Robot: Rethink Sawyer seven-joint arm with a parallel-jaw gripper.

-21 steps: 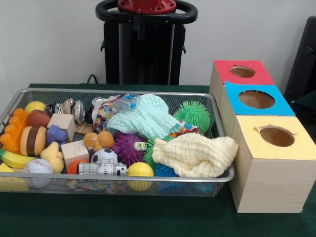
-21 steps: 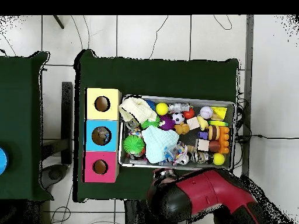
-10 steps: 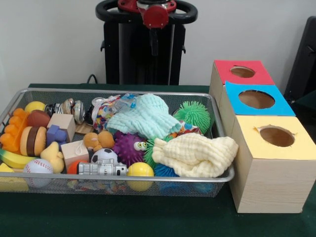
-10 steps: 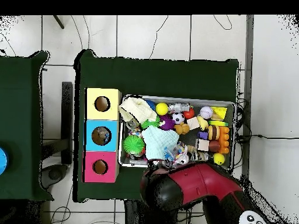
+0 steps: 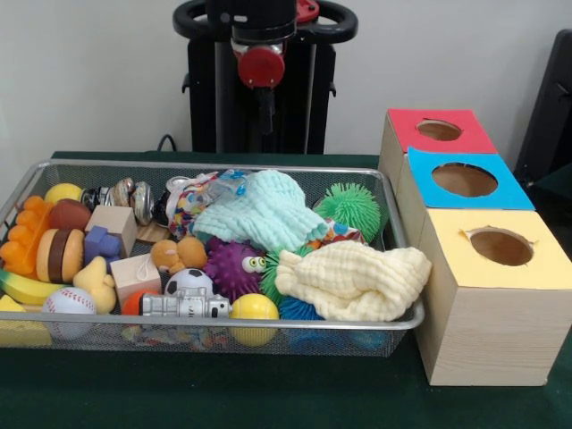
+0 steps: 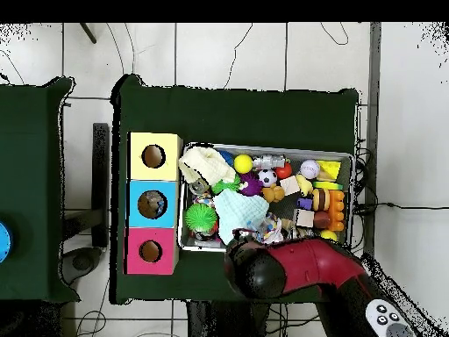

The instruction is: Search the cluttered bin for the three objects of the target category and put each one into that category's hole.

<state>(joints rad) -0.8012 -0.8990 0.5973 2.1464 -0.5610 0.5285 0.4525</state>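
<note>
A wire bin is heaped with toys. A mint cloth and a yellow cloth lie on top. Around them sit a green spiky ball, a purple spiky ball, a yellow ball, a soccer ball and a baseball. Beside the bin stand a yellow box, a blue box and a red box, each with a round hole. The arm's end hangs above the bin's far rim; the gripper's state is not visible.
Wooden blocks, a toy burger, a banana and a grey toy figure fill the bin's left side. Green cloth covers the table. A second green table stands apart in the overhead view.
The arm's end has come lower and forward over the bin's far rim. The toys and boxes have not moved.
</note>
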